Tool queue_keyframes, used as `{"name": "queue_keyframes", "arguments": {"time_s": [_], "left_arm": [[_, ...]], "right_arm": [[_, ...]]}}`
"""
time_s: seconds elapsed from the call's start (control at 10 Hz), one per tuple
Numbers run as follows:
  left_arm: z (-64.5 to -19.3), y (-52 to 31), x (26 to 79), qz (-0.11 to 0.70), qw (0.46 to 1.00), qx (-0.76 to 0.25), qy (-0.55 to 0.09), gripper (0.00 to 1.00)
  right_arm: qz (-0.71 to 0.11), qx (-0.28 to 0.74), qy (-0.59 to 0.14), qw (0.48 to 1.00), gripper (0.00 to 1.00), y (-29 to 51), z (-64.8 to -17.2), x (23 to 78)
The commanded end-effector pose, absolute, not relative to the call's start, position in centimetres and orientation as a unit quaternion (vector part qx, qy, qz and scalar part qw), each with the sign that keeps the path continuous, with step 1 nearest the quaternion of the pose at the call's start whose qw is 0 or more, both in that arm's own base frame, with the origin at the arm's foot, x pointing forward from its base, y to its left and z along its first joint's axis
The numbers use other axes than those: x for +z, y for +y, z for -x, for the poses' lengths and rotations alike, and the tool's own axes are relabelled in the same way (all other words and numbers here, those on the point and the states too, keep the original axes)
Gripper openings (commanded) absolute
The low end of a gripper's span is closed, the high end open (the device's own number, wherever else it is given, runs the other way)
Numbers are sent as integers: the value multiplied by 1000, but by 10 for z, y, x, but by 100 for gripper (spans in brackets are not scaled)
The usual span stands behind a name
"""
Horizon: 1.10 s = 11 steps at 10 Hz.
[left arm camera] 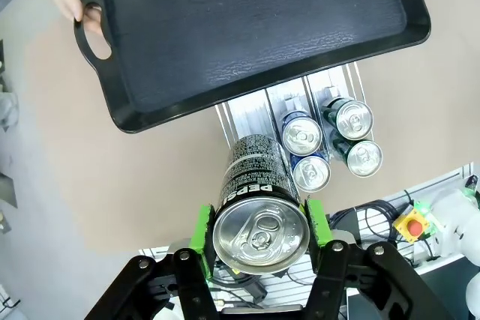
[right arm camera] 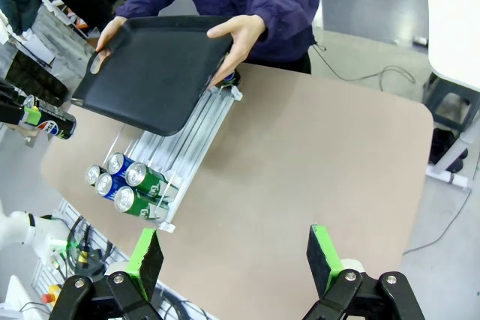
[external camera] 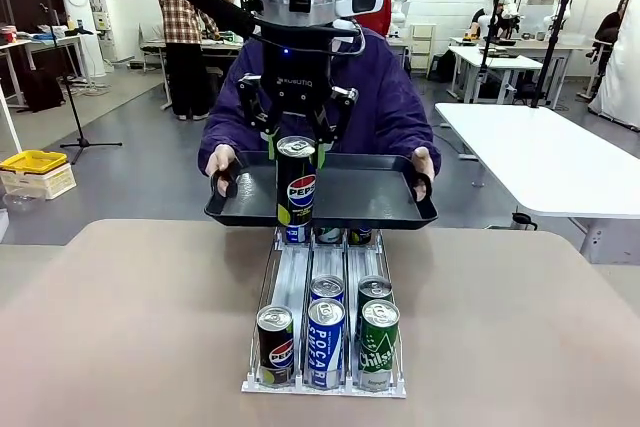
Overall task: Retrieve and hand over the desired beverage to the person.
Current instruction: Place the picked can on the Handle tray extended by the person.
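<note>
My left gripper point(external camera: 297, 155) is shut on a black Pepsi can point(external camera: 297, 187), holding it upright in the air just in front of a black tray point(external camera: 380, 197). The person point(external camera: 385, 97), in a dark purple jacket, holds that tray by both handles over the table's far edge. In the left wrist view the green pads of my left gripper point(left arm camera: 259, 222) clamp the Pepsi can point(left arm camera: 255, 185) near its top, with the tray point(left arm camera: 247, 28) beyond it. My right gripper point(right arm camera: 236, 256) stands open, high over the table with nothing between its fingers.
A metal can rack point(external camera: 290, 267) lies on the tan table point(external camera: 130, 317), with a Pepsi can point(external camera: 275, 342), a blue Pocari can point(external camera: 325, 342) and a green can point(external camera: 378, 342) at its front. More cans sit behind them. A white table point(external camera: 550, 157) stands at the right.
</note>
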State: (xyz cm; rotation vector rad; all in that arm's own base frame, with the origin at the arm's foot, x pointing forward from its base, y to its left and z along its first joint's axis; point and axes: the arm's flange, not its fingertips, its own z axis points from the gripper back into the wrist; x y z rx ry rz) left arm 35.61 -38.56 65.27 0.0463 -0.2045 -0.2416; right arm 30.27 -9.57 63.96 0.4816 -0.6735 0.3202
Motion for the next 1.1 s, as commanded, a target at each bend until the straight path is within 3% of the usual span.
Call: {"name": "queue_keyframes", "arguments": {"time_s": [0.0,1.0], "left_arm": [[-350,-380,654,-25,988,-114,-105,0],[-350,-380,654,-25,988,-114,-105,0]], "right_arm": [[-239,162,-326,900,100,-96,-302,639],[-239,162,-326,900,100,-96,-302,639]]}}
